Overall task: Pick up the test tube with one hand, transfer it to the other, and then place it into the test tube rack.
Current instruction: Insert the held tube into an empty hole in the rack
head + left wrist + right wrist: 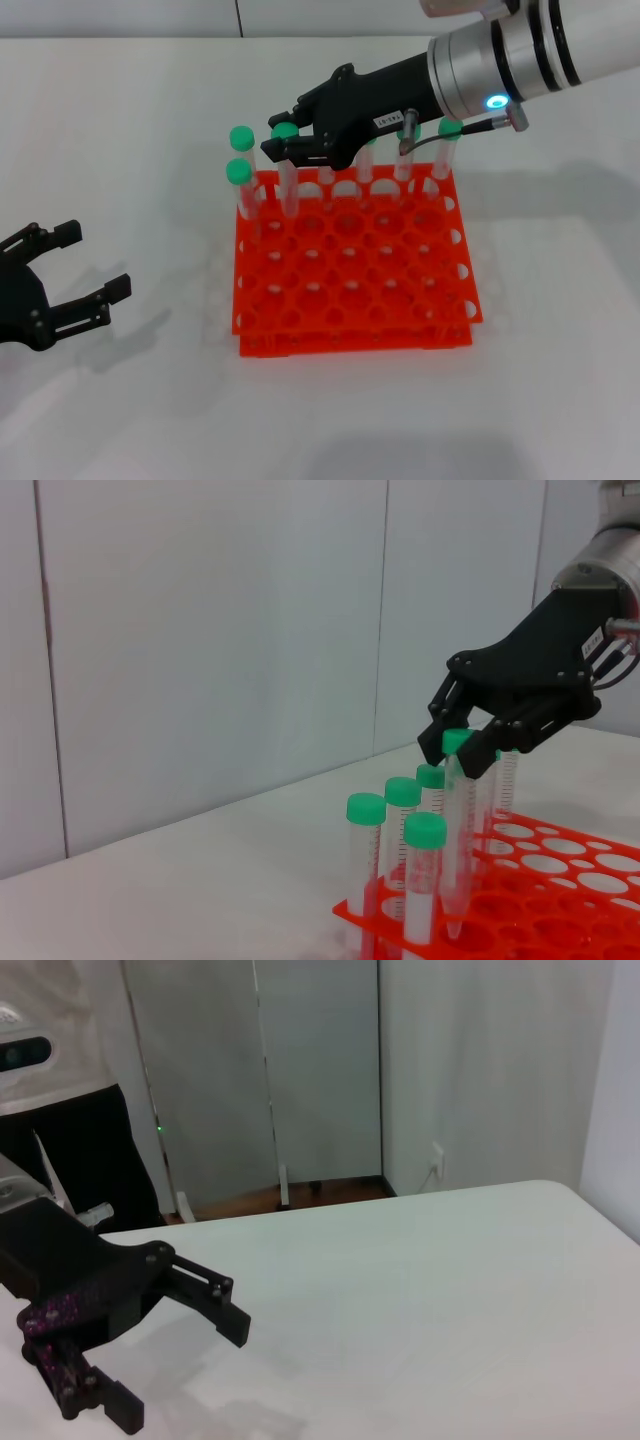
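My right gripper (281,136), the one with the white wrist label, is shut on the green cap end of the test tube (288,185). It holds the tube nearly upright over the back left of the orange-red rack (355,300). In the left wrist view, the same gripper (466,746) holds the tube (457,840) slightly tilted, its pointed tip at a hole in the rack's (560,865) top tier. My left gripper (72,278) is open and empty, low over the table left of the rack. It also shows in the right wrist view (185,1365).
Several other green-capped tubes stand in the rack's back row and left corner, such as one tube (241,140), a second tube (238,175) and a third tube (449,130). They stand close around the held tube. The white table (560,380) surrounds the rack.
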You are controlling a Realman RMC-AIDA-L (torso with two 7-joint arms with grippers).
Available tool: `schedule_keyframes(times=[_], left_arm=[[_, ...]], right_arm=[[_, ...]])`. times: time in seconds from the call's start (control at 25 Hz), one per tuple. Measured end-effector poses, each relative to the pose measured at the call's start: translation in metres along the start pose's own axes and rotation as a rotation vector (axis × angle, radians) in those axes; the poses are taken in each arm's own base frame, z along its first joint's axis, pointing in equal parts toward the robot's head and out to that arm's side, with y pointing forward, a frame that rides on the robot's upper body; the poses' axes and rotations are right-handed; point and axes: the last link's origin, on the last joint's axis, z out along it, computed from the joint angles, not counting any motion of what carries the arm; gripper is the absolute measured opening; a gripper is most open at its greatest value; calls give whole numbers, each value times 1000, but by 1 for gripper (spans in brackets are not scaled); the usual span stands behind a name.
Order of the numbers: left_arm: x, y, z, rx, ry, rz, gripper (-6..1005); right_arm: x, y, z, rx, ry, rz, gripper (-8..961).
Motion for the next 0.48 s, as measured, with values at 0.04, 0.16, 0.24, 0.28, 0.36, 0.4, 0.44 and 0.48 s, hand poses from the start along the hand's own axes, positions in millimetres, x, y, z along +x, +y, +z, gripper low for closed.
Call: schedule_keyframes(times=[0.04,0.16,0.24,0.28,0.36,0.4,0.44,0.48], left_arm=[[0,0,0,0,0,0,894],[0,0,0,-1,0,0,894],[0,0,0,-2,0,0,894],[0,0,0,-2,0,0,894],[0,0,0,-2,0,0,894],[0,0,0,-2,0,0,894],[0,0,0,-2,0,0,894],[0,0,0,-1,0,-1,894]], right_arm=[[0,0,0,-1,1,0,419],[1,0,1,-3,5,3,422],[1,0,1,-3,6,4,425],[1,0,2,-3,4,5,426],[1,0,2,0,2,5,428],[0,0,2,1,1,5,429],[0,0,2,2,0,3,430],[-1,0,2,1,-4,3,431]])
